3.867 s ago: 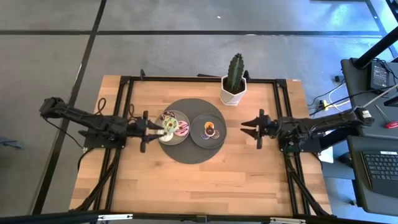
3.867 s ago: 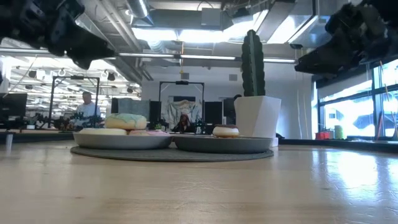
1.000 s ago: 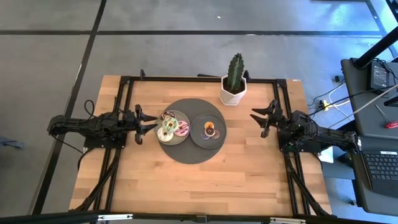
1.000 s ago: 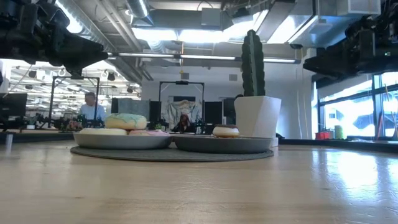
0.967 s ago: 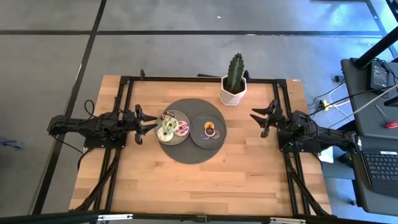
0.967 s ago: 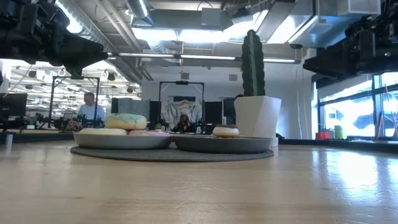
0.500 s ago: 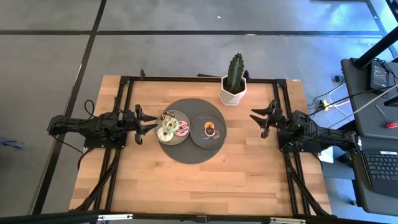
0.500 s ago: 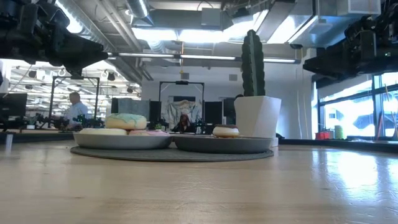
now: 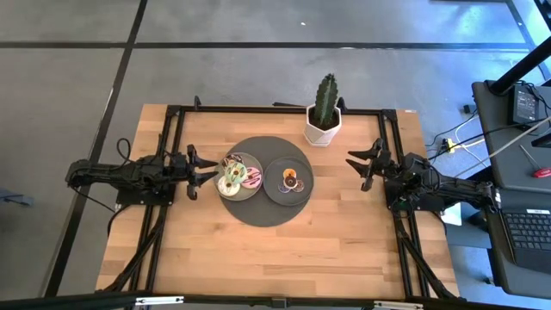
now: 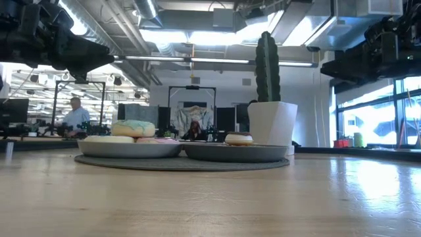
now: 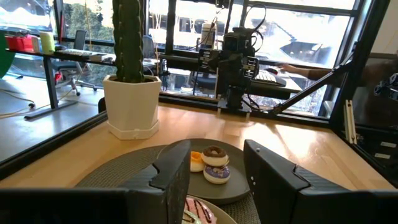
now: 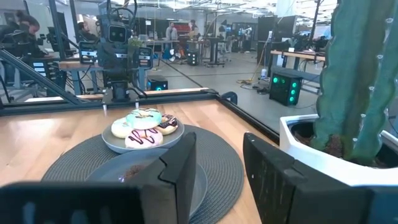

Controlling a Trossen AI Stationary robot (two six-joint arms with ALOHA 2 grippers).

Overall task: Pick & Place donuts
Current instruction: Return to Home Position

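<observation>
Several iced donuts [image 9: 235, 176] are piled on the left grey plate [image 9: 225, 190], a green-iced one [image 10: 133, 128] on top. A few mini donuts [image 9: 291, 180] lie on the right grey plate [image 9: 274, 190]. Both plates rest on a round dark mat [image 9: 258, 211]. My left gripper [image 9: 200, 171] hovers open just left of the left plate, above the table. My right gripper [image 9: 360, 166] hovers open well to the right of the mat. In the left wrist view the mini donuts [image 11: 211, 163] show between my fingers; the right wrist view shows the donut pile [image 12: 145, 128].
A cactus in a white pot [image 9: 325, 114] stands at the mat's far edge. A black frame [image 9: 172, 138] borders the wooden table. Bare wood lies on the near side of the mat. A person [image 10: 74, 117] sits in the room beyond.
</observation>
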